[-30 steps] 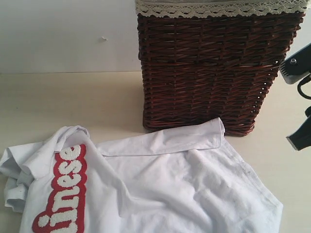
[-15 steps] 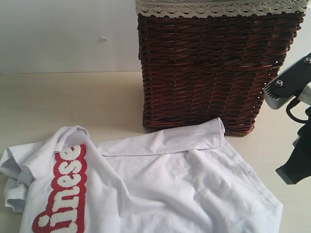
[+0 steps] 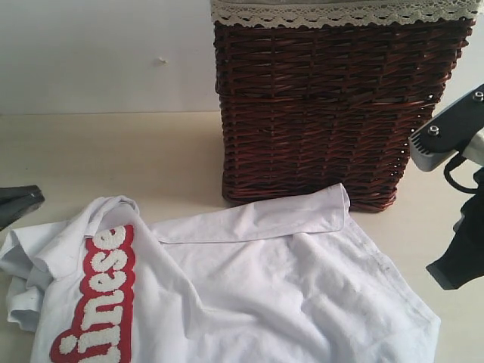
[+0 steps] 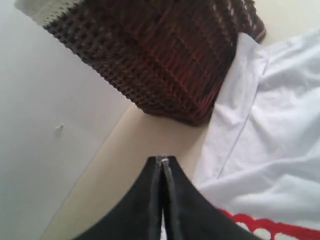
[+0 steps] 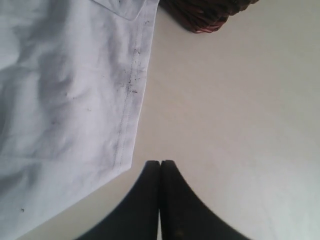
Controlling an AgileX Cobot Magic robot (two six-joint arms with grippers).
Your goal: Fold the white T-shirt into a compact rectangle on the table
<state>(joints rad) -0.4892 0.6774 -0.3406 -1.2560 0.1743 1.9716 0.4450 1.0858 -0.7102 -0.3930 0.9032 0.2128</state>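
Lying crumpled and spread across the near part of the table (image 3: 113,159), the white T-shirt (image 3: 295,295) has its red band (image 3: 102,302) of fuzzy letters toward the left. A turned-over flap of cloth (image 3: 257,218) appears to touch the foot of the wicker basket (image 3: 325,113) behind it. The shirt looks light, thin and limp. Lifted by a single point it would likely sag and drag, and its wrinkles suggest it bunches rather than sliding flat. The firmest places to pinch are probably the stitched hem (image 5: 131,95) on the right side and the gathered edge beside the lettering on the left, taken together so the cloth rises evenly. The left gripper (image 4: 162,167) hangs near the shirt's left edge, its jaws pressed together on nothing. The right gripper (image 5: 160,170) is over bare table just beside the hem, its jaws likewise closed and empty. Both would need to part before taking hold.
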